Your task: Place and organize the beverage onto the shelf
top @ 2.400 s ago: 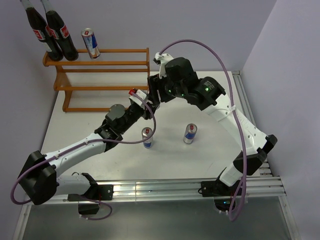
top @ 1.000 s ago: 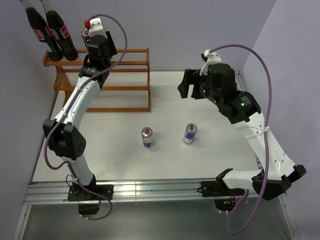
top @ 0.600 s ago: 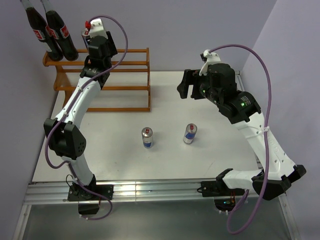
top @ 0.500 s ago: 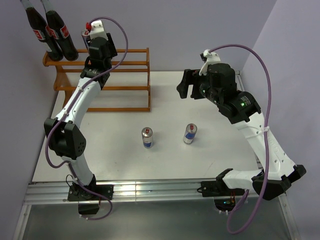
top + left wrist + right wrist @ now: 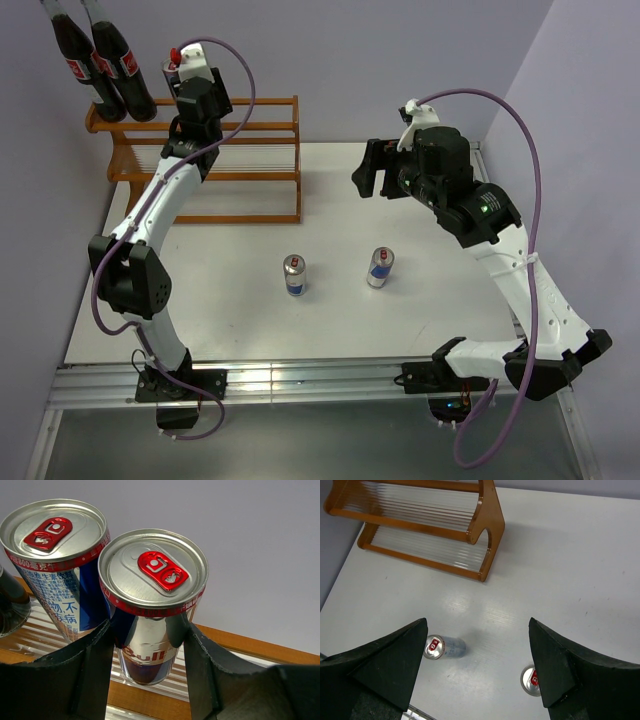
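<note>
The left gripper (image 5: 145, 628) is clasping a can (image 5: 152, 570) on the top tier of the shelf (image 5: 262, 126) near the far-left corner of the table (image 5: 450, 300), while the right gripper (image 5: 477, 625) is hovering spread wide.

From above, the cola bottles (image 5: 100, 60) are chopped off at the necks by the top edge. In the left wrist view the nearer can (image 5: 152, 575) is covered lower down by the fingers (image 5: 90, 670), and a dark bottle (image 5: 10, 602) is clipped at the left. One table can (image 5: 530, 679) is half hidden by a right finger (image 5: 555, 670)
</note>
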